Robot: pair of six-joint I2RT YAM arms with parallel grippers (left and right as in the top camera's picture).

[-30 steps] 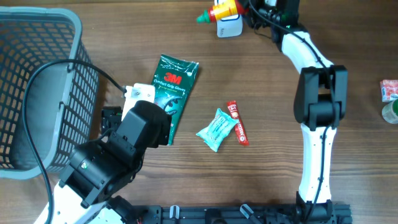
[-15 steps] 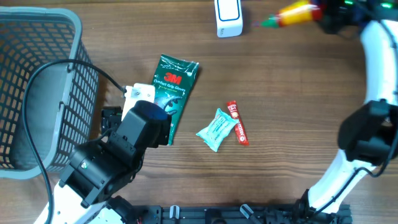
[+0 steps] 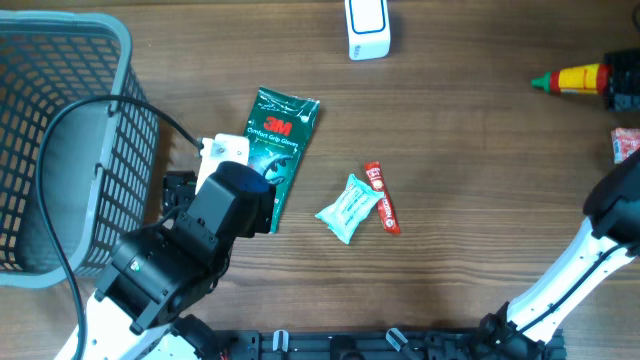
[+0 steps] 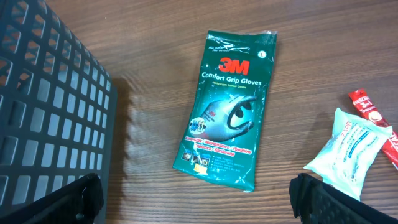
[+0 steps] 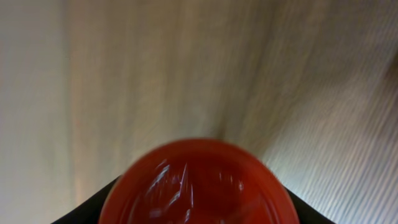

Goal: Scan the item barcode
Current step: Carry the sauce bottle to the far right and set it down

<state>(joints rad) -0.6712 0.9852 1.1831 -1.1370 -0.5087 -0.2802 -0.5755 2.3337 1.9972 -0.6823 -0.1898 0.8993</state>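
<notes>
right hand [image 3: 612,88]: clamped on bottle [image 3: 572,78], red end seen between the fingers
bottle: held near the surface's [image 3: 450,150] right edge, cap pointed left
scanner [image 3: 367,30]: set at top centre, well apart from bottle
left hand [image 4: 198,199]: fingers spread wide, hung over gloves pack [image 4: 231,99]
</notes>
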